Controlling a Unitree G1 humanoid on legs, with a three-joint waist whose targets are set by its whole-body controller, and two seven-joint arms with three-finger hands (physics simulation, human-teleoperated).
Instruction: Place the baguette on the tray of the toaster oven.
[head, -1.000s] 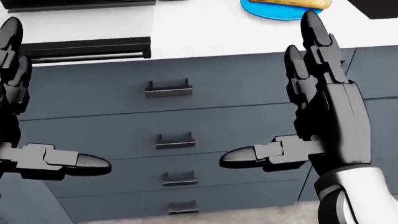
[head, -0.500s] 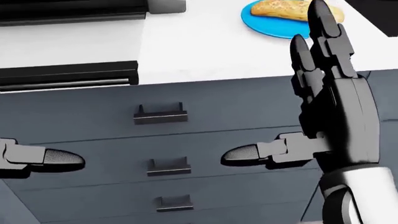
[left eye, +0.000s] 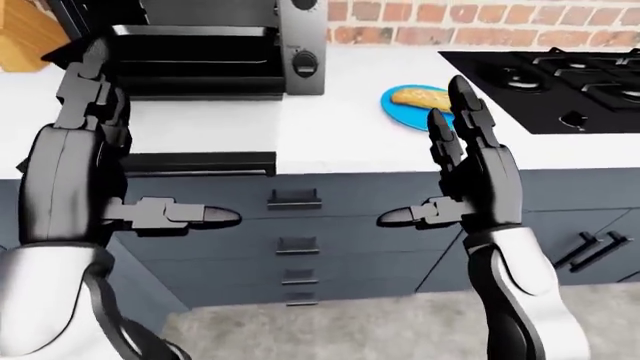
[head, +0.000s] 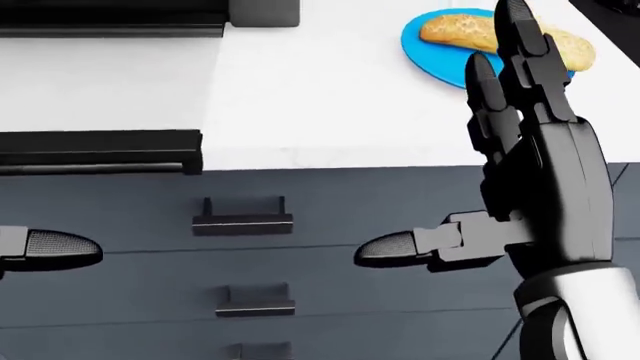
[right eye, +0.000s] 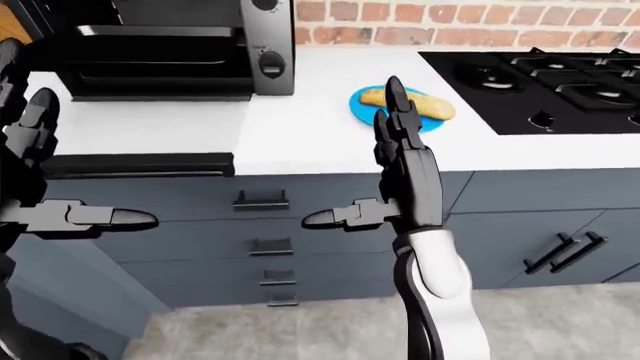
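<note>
Fingers on both hands are open but close together and hold nothing: the right hand (left eye: 470, 184) stands upright with its thumb stuck out sideways toward the view's left, and the left hand (left eye: 85, 161) mirrors it at the left edge of the left-eye view. One baguette (right eye: 410, 103) lies on one blue plate (head: 440, 56) on the white counter (left eye: 330, 127), up and a little to the right of the right fingertips (head: 515, 22) in the head view, which overlap the loaf there but look to be above the counter edge and not touching it, though depth is hard to judge. Its long axis runs roughly left to right across the plate, tilting slightly down toward the right. The right hand is clearly the nearer one; the left is well apart from the plate. One toaster oven (left eye: 215, 45) stands at the top left of the left-eye view, its door dropped open and a dark tray (left eye: 195, 37) showing inside, well to the left of the plate. A black stovetop (left eye: 545, 79) fills the counter to the right. Below the counter, a single column of four drawer handles (left eye: 293, 199) runs down between the two hands.
</note>
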